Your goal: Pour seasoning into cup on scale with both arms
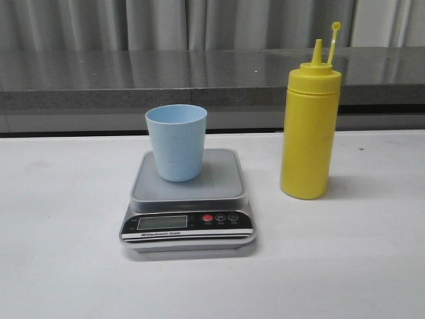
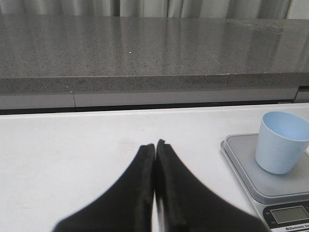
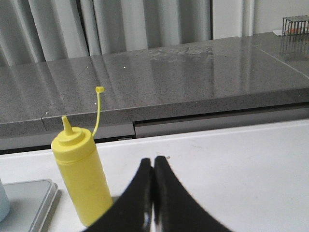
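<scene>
The pale blue cup (image 1: 176,141) stands upright on the platform of the silver-grey scale (image 1: 199,189) in the middle of the white table. The yellow seasoning bottle (image 1: 309,129) stands upright to the scale's right, its cap off the nozzle on its strap. Neither arm shows in the front view. In the left wrist view my left gripper (image 2: 155,145) is shut and empty over bare table, with the cup (image 2: 281,142) and scale (image 2: 251,169) off to one side. In the right wrist view my right gripper (image 3: 153,161) is shut and empty, high above the table, with the bottle (image 3: 81,181) ahead to the left.
A long dark grey stone ledge (image 1: 199,76) runs along the back of the table, with grey curtains behind it. A wire rack (image 3: 295,24) sits on the ledge far off in the right wrist view.
</scene>
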You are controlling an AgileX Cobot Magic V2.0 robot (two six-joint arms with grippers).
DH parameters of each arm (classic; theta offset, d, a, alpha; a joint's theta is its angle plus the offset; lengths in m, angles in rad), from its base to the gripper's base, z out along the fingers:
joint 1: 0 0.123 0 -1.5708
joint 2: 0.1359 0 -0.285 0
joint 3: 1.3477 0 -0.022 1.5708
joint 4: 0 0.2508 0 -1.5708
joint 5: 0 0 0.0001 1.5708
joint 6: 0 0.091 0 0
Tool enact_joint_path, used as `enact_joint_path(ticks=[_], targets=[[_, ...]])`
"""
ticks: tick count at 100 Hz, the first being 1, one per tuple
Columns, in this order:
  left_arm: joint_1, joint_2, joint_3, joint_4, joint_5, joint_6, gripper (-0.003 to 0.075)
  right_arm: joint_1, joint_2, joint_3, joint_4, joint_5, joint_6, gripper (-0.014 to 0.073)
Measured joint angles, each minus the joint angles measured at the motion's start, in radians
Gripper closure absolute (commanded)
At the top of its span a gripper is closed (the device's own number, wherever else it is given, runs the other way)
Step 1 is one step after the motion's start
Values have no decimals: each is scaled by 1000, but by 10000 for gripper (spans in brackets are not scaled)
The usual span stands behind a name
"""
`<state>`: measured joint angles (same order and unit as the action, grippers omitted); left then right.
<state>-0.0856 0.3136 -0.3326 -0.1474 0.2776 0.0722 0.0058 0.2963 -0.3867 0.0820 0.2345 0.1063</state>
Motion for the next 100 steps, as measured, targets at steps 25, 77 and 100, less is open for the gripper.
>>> enact_joint_path(ticks=[25,77,100], targets=[[0,0,0,0,0,0,740,0,309,-209,0,-7,0,661],[0,0,0,0,0,0,740,33,753,-240,-11,-177,0,661],[0,0,0,0,0,0,740,147,831,-240,-41,-201,0,657]])
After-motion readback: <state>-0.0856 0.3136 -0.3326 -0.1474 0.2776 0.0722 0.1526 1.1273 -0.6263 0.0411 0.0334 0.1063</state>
